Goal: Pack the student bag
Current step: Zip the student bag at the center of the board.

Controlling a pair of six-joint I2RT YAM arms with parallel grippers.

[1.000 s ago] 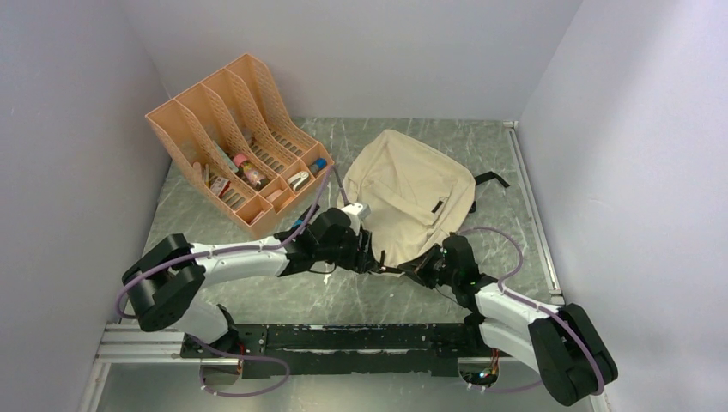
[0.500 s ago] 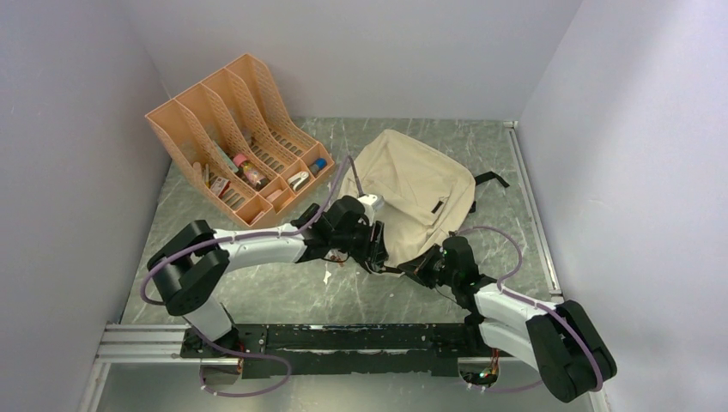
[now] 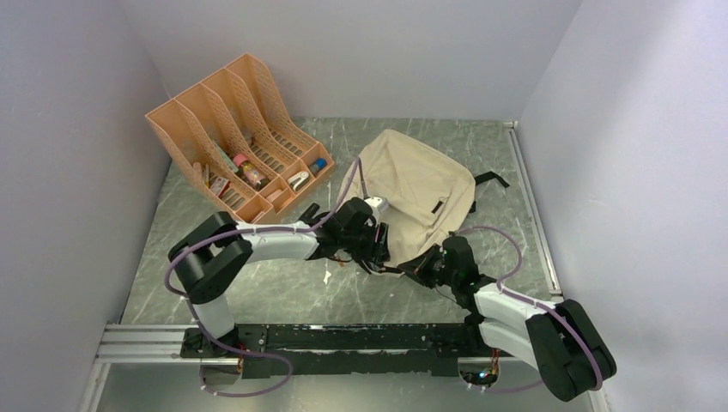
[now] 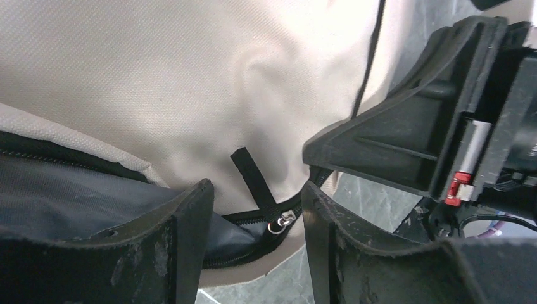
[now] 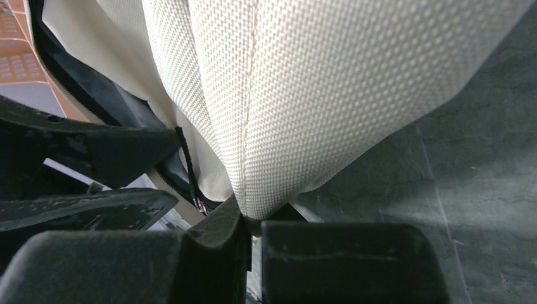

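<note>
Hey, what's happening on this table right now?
Two robot arms work at the near edge of the beige student bag. The right gripper is pinched shut on its fabric. The left gripper is open, its fingers either side of the zipper pull, not yet closed on it. The orange file organizer at back left holds small items.

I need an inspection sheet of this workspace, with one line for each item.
Surface: grey marbled table.
Job's things: student bag lying on the table, zipper partly open, dark lining showing.
Clutter: orange file organizer at far left, small items inside.
Grippers: left gripper open, astride the zipper pull; right gripper shut on the bag's edge.
Cables: purple cables loop along both arms.
Surroundings: plain pale walls on three sides.
</note>
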